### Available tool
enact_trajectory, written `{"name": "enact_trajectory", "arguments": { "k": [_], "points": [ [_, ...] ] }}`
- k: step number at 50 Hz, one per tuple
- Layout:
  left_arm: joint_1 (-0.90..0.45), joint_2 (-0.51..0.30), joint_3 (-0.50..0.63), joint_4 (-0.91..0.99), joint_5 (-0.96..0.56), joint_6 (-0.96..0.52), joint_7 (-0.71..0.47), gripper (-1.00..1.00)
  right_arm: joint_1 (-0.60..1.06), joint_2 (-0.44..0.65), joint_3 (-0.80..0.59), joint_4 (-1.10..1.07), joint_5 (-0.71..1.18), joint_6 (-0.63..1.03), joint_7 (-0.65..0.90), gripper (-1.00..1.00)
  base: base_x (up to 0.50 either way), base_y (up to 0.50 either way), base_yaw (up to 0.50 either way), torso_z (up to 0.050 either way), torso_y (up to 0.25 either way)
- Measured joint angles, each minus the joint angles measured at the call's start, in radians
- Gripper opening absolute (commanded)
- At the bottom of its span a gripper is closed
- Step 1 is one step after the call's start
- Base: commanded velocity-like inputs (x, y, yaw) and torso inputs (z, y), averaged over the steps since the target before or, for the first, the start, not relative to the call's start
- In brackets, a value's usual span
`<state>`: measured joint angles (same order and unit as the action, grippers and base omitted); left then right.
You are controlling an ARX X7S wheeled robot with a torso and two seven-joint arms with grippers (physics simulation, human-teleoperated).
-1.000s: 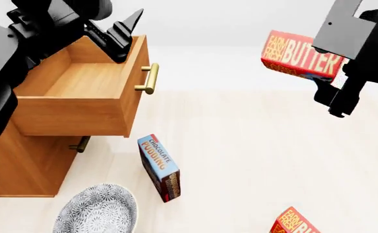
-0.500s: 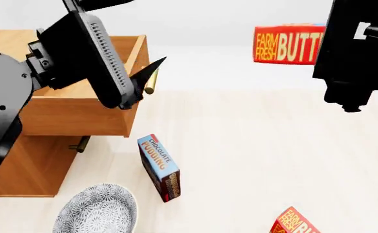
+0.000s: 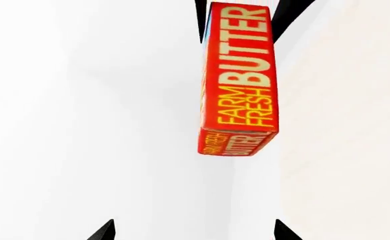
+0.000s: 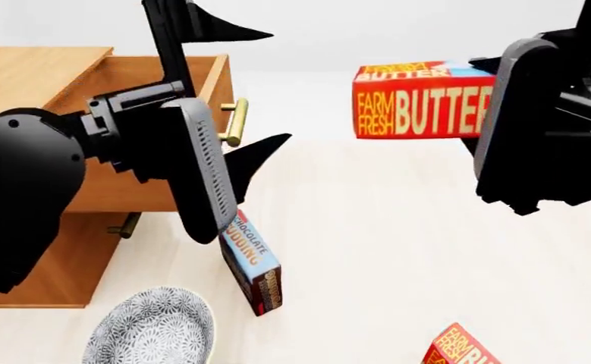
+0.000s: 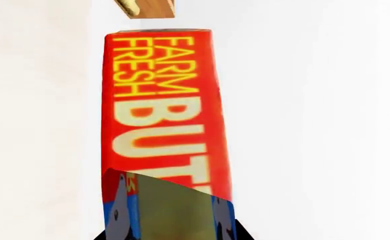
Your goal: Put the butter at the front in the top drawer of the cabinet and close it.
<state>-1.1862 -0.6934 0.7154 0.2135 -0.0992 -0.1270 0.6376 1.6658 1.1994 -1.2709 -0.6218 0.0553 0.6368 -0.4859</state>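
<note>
1. Bottom edge of head view: patterned bowl [image 4: 152, 327] lower left. A second butter box [image 4: 464, 348] lower right, half cut off by the frame. Both lie on the floor.
2. Just above the bowl, a chocolate pudding box [image 4: 250, 262] lies on the floor, below the drawer front.
3. Mid frame, left: left gripper [image 4: 237, 97], jaws spread wide and empty, one tip up at the top edge, the other pointing right toward the butter.
4. Mid frame, right: right gripper [image 4: 492, 114] clamped on one end of the butter [image 4: 416, 100], held level in the air, well clear of the floor, lettering facing the camera.
5. Upper left: top drawer [image 4: 123, 182] pulled out of the cabinet [image 4: 32, 72], largely hidden behind the left arm.
6. Progress, as judged: drawer open, box lifted. Left: carry it across, set it inside, release, push the drawer shut.
7. Views compared: the right wrist view shows the butter [image 5: 161, 115] close, with a corner of wood past its far end. The left wrist view shows the butter [image 3: 240, 80] hanging ahead between its own spread tips. The head view shows the drawer and the floor items.
</note>
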Motion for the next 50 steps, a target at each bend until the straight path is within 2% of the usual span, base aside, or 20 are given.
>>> {"name": "enact_trajectory", "arguments": {
  "k": [21,50],
  "points": [
    [0.030,0.025,0.043,-0.023,0.055,0.104,-0.018,1.00,-0.007,0.008,0.062,-0.081,0.127,0.011,0.025,-1.00,0.00,0.00,0.00,0.000,0.001],
    [0.032,0.078,0.076,-0.037,0.086,0.143,-0.034,1.00,-0.016,-0.005,0.074,-0.105,0.152,0.022,0.022,-1.00,0.00,0.00,0.00,0.000,0.001]
  ]
}}
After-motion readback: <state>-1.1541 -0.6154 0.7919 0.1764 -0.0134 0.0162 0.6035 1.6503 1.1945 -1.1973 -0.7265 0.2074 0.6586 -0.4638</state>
